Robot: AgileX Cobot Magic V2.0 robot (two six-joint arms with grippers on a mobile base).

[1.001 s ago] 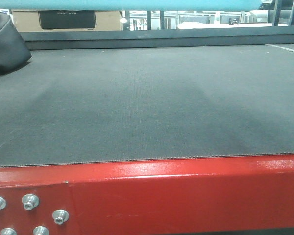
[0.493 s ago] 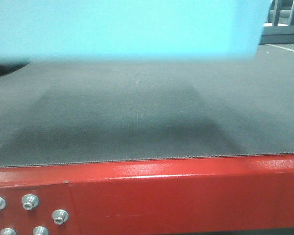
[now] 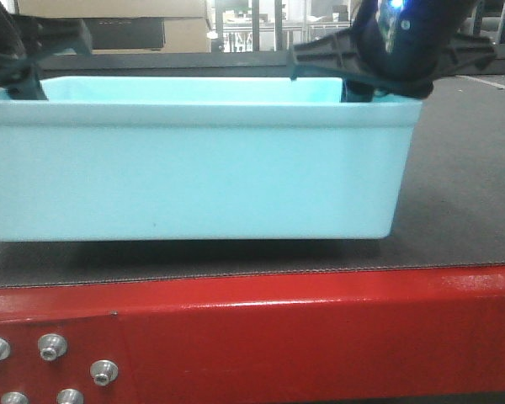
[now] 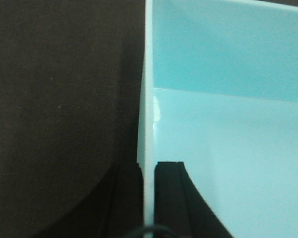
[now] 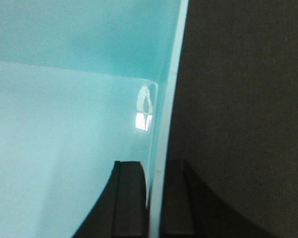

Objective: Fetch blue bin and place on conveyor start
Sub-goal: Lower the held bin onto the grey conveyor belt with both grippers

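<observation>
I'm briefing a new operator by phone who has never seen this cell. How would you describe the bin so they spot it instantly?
Find the red metal frame with silver bolts; above it runs the dark grey belt. On that belt sits the blue bin, each end wall pinched by a black gripper, left and right. It is the only pale aqua, smooth-walled, open tub there.

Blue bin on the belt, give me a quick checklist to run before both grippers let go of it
1. Blue bin low over the conveyor belt, upright: ok.
2. Bin base fully touching the belt: cannot tell, only a dark shadow line shows beneath.
3. Bin behind the red frame, not overhanging it: ok.
4. Left gripper pinching the bin's wall, one finger inside, one outside: ok.
5. Right gripper pinching the opposite wall likewise: ok.
6. Bin interior empty: ok in both wrist views.
</observation>
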